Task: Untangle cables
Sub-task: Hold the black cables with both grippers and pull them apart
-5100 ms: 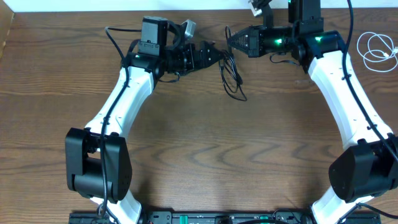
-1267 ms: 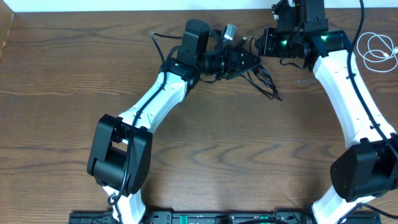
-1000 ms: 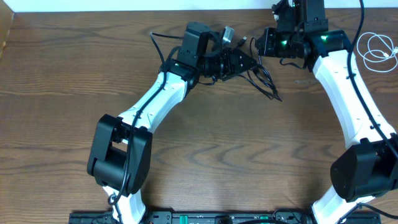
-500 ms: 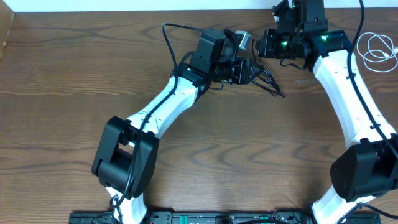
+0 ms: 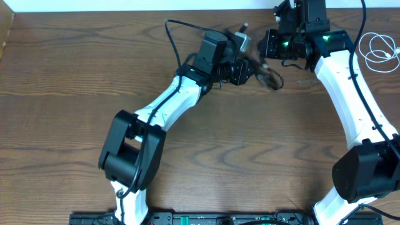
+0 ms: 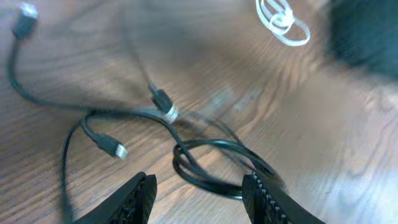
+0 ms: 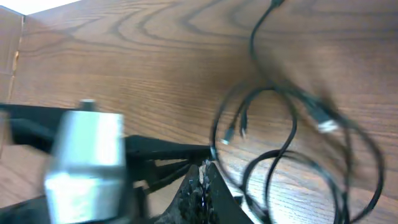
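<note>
- Overhead: the white cable (image 5: 377, 50) is seen coiled alone at the right edge. It lies well apart from the black cable (image 5: 270, 76), which is blurred at upper centre between the left gripper (image 5: 255, 70) and the right gripper (image 5: 262, 49). The separation is judged done; the black loops remain to be straightened. No container is shown.
- Left wrist: the left gripper (image 6: 202, 190) is partly open at the bottom edge, with nothing held. A loop of the black cable (image 6: 214, 144) is in the air just above it, and the white cable (image 6: 283, 18) is at upper right.
- Right wrist: the right gripper (image 7: 200, 180) is seen at bottom centre, its fingers pressed nearly together and nothing visibly gripped. Loops of the black cable (image 7: 320, 117) fill the right half.
</note>
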You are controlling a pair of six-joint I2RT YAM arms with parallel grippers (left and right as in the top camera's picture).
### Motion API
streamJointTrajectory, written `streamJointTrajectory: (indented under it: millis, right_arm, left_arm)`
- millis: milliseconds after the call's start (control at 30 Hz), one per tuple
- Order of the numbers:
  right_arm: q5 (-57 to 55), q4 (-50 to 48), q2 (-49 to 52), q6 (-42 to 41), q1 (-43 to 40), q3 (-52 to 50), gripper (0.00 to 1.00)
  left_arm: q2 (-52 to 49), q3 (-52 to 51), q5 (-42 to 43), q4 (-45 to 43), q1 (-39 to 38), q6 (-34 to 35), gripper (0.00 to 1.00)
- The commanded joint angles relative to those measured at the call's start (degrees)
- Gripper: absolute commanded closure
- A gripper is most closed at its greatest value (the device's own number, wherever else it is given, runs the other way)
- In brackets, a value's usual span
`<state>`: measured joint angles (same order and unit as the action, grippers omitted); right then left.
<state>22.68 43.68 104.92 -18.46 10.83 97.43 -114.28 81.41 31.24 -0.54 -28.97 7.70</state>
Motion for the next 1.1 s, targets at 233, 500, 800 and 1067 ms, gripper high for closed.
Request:
streamJointTrajectory:
  millis: [233, 500, 800, 1067]
  right_arm:
    - [0.4, 0.2, -0.5, -0.3, 0.1, 0.5, 0.99]
    - [-7.3, 1.1, 0.5, -0.8, -0.8, 0.3, 0.98]
    - [-5.7, 3.0, 10.9, 6.6, -2.3, 0.3, 0.8]
    - [-7.3, 5.0, 18.5, 15.0, -3.7, 0.3, 0.75]
  left_arm:
    - [-1.6, -0.1, 3.0, -3.7, 0.1, -5.6, 0.51]
    - [-1.6, -0.1, 2.6, -3.5, 2.1, -2.0, 0.46]
    - [-0.9, -0.1, 2.4, 6.4, 7.8, 11.9, 0.44]
    - [-0.8, -0.1, 6.8, 15.9, 11.6, 11.9, 0.43]
